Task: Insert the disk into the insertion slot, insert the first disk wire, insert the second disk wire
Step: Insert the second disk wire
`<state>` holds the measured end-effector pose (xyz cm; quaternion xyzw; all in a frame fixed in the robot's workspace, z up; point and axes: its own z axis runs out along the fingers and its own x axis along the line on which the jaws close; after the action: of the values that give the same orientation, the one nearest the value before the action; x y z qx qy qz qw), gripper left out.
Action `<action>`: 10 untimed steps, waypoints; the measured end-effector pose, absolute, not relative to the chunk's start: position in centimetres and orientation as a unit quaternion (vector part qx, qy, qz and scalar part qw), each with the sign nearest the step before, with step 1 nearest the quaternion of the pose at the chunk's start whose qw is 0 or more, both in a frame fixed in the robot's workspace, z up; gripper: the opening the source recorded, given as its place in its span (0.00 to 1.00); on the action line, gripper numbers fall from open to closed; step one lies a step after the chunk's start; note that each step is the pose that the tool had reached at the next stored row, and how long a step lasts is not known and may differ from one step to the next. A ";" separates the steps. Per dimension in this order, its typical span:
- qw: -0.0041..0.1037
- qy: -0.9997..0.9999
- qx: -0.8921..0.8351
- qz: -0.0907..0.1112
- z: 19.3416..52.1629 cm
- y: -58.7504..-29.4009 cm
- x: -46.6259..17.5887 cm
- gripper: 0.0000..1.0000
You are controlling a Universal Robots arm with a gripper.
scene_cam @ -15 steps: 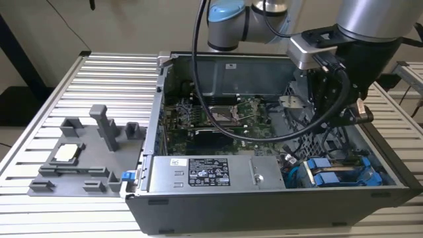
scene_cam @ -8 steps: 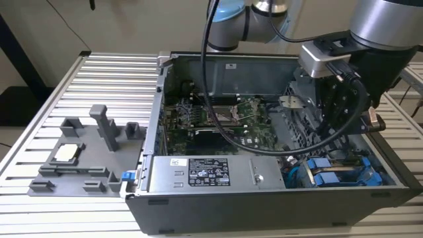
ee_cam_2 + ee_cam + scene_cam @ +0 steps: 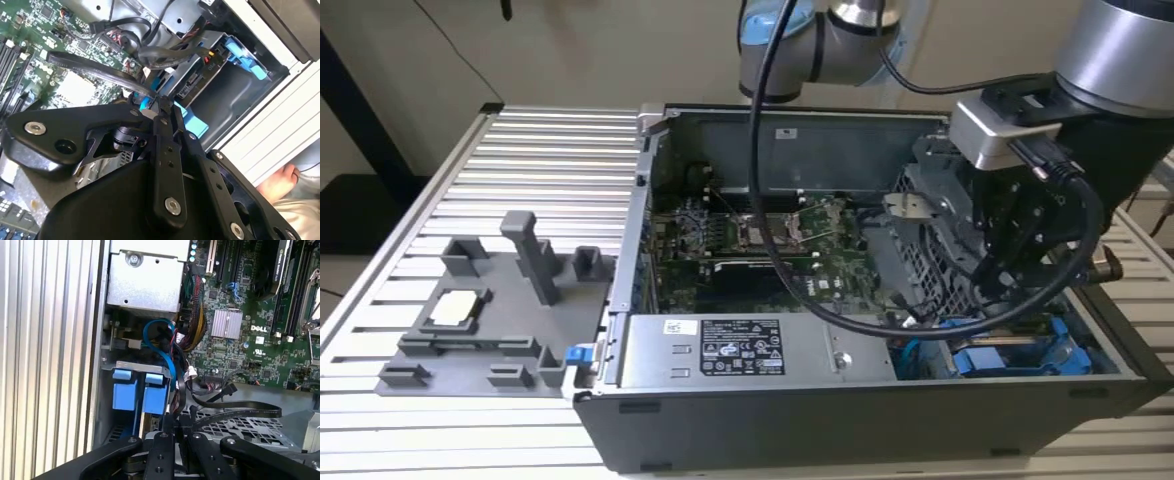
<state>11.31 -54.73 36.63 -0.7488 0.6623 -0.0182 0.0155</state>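
the gripper [image 3: 159, 107] is lowered into the open computer case [image 3: 761, 410] at the corner with the blue carriers, its fingers [image 3: 167, 432] clenched on a flat black wire [image 3: 235, 409]. the disk [image 3: 150, 399] is seated upright in the insertion slot [image 3: 132, 366], at about five o'clock of the motherboard [image 3: 761, 235] in the exterior view.

**Ribbed metal table against a plain beige wall**

A slatted aluminium table [image 3: 520, 150] fills the foreground. Behind it stands a bare beige wall [image 3: 600, 50]. Beside the table's far corner, a black stand [image 3: 354, 130] leans under even, soft light.
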 end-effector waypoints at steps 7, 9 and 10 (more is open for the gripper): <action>-0.003 0.663 -0.749 0.002 36.6 -55.1 12.8 0.16; -0.007 0.662 -0.749 0.007 36.5 -55.2 13.2 0.16; -0.008 0.662 -0.749 0.009 36.5 -55.2 13.4 0.16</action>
<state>13.42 -55.23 36.52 -0.7490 0.6625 0.0086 -0.0082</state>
